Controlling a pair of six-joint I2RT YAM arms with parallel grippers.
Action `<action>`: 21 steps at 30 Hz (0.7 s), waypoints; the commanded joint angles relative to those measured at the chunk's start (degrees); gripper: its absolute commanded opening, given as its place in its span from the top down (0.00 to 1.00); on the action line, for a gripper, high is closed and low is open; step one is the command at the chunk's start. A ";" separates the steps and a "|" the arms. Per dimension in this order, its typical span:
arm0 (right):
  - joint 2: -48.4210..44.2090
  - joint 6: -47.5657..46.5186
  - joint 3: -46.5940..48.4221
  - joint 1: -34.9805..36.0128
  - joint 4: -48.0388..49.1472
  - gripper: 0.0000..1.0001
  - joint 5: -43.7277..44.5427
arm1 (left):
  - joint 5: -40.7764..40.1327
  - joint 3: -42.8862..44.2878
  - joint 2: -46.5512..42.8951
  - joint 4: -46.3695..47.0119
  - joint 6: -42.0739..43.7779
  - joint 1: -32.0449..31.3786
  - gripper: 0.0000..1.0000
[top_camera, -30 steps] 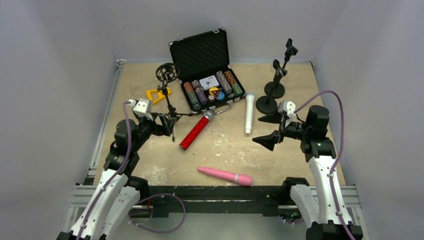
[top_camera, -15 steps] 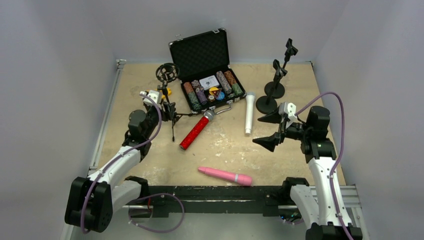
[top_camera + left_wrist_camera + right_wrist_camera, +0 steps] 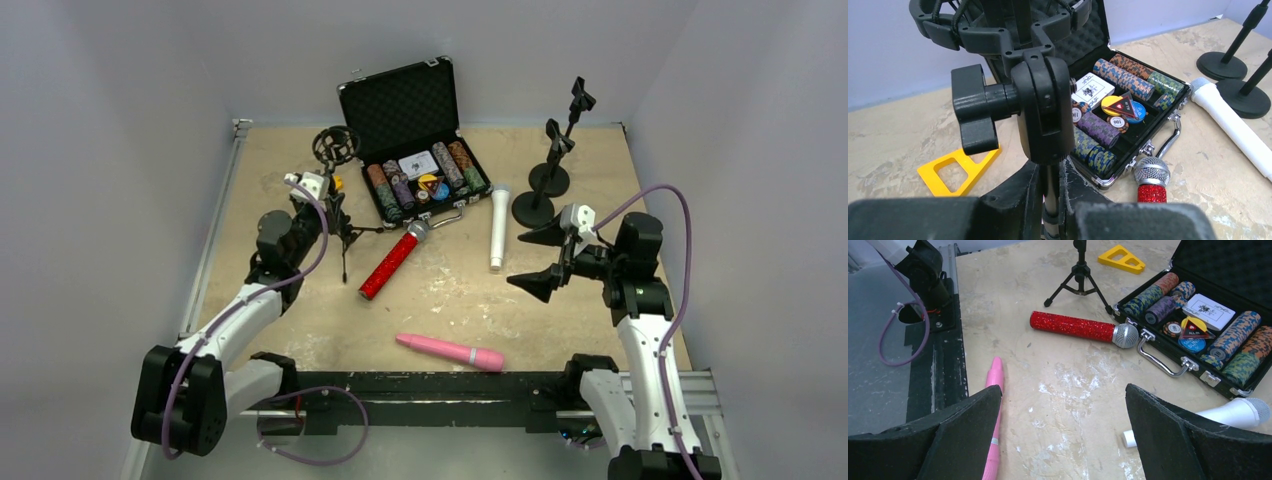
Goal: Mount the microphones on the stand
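The left claw is closed narrowly on the thin pole of the tripod stand, which is placed at ten o'clock on the bench. In the left wrist view the pole is seen pinched between the fingers, just below the stand's clamp knob. The right claw is spread wide over the bench at three o'clock.

The red microphone is laid near the centre. Its mesh head is pointed toward the chip case at twelve o'clock and sits just beside the case's handle. The white microphone is laid at one o'clock, head away from the arms, near two round-based stands at two o'clock. The pink microphone is laid at six o'clock, well apart from the other two. A yellow piece is seen flat on the bench just beyond the tripod.
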 commanded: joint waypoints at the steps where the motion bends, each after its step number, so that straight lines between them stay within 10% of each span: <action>1: -1.36 -0.80 -0.54 -0.93 1.11 0.01 -2.39 | -0.17 3.61 -4.41 -0.55 6.49 0.27 1.00; 21: -1.28 -2.14 -0.26 -2.61 0.19 0.01 -3.07 | 11.90 16.13 -32.67 -40.99 10.43 0.36 1.00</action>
